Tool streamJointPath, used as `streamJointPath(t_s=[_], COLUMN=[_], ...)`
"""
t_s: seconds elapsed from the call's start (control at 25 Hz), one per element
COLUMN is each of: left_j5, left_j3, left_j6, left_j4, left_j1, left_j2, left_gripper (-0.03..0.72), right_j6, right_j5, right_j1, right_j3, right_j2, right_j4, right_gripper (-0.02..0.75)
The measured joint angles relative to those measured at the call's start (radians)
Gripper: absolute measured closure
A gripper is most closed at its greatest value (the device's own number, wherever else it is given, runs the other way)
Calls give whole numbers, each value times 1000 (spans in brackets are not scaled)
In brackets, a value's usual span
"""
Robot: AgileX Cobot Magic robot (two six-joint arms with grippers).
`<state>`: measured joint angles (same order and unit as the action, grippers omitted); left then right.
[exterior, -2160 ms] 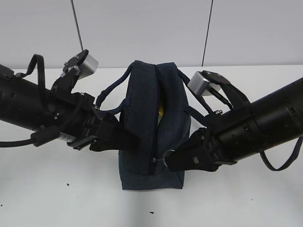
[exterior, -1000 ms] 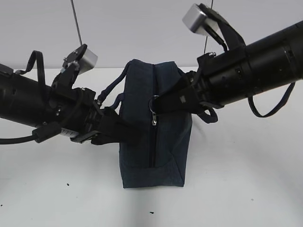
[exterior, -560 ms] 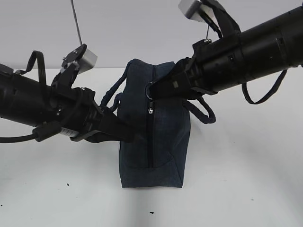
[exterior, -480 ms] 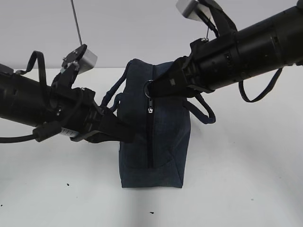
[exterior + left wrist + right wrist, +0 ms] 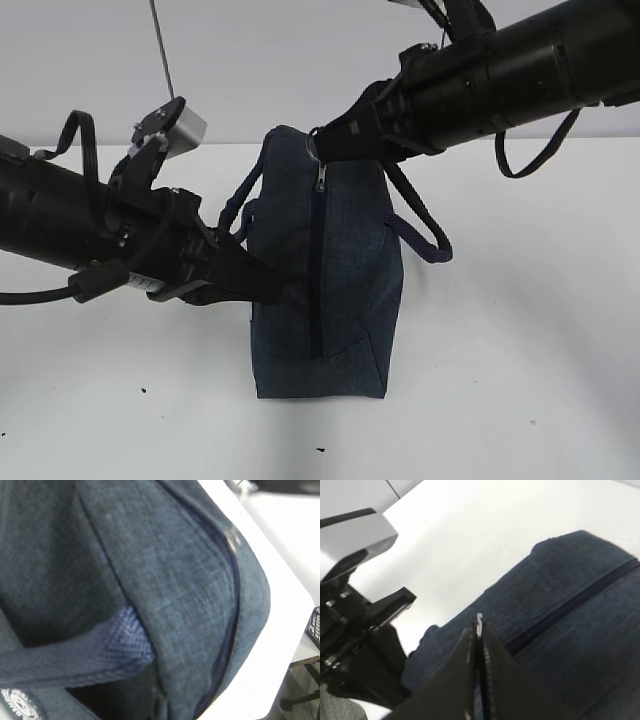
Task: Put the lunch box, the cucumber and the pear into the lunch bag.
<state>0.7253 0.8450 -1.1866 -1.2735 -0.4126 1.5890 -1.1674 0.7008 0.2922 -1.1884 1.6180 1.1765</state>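
The dark navy lunch bag (image 5: 345,270) stands upright mid-table, its zipper (image 5: 316,290) closed up the near end. My right gripper (image 5: 318,150) is at the bag's top near edge, shut on the metal zipper pull (image 5: 320,178); in the right wrist view the pull (image 5: 479,620) pokes out between the closed fingertips of that gripper (image 5: 479,632). My left gripper (image 5: 276,290) presses into the bag's left side, shut on its fabric. The left wrist view is filled by the bag (image 5: 170,580) and a handle strap (image 5: 75,655). Lunch box, cucumber and pear are hidden.
The white table (image 5: 500,380) runs around the bag, with a pale wall behind. One bag handle (image 5: 425,235) hangs down on the right side. In the left wrist view the table edge (image 5: 295,645) and a dark basket-like thing (image 5: 315,627) beyond it show.
My right gripper has climbed with the pull from mid-height to the bag's top edge, closing the zipper behind it. The left jaws have closed on the bag's side.
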Motion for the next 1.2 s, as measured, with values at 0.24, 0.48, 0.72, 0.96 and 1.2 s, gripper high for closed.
streamJointPath(t_s=[0.24, 0.48, 0.72, 0.96, 1.2], left_j5=[0, 1, 1, 2, 5], left_j3=[0, 1, 1, 1, 1], left_j6=[0, 0, 0, 0, 0], left_j4=[1, 2, 2, 2, 2], left_j1=[0, 0, 0, 0, 0], left_j2=[1, 1, 1, 1, 1], left_gripper=[701, 701, 701, 701, 701], right_j6=[2, 44, 152, 270, 370], right_j5=[64, 170, 293, 374, 414], right_j1=[-59, -115, -159, -192, -210], right_j3=[-128, -319, -566, -791, -953], right_j2=[124, 269, 460, 649, 800], right_j4=[2, 4, 2, -10, -15], right_gripper=[732, 732, 732, 732, 732])
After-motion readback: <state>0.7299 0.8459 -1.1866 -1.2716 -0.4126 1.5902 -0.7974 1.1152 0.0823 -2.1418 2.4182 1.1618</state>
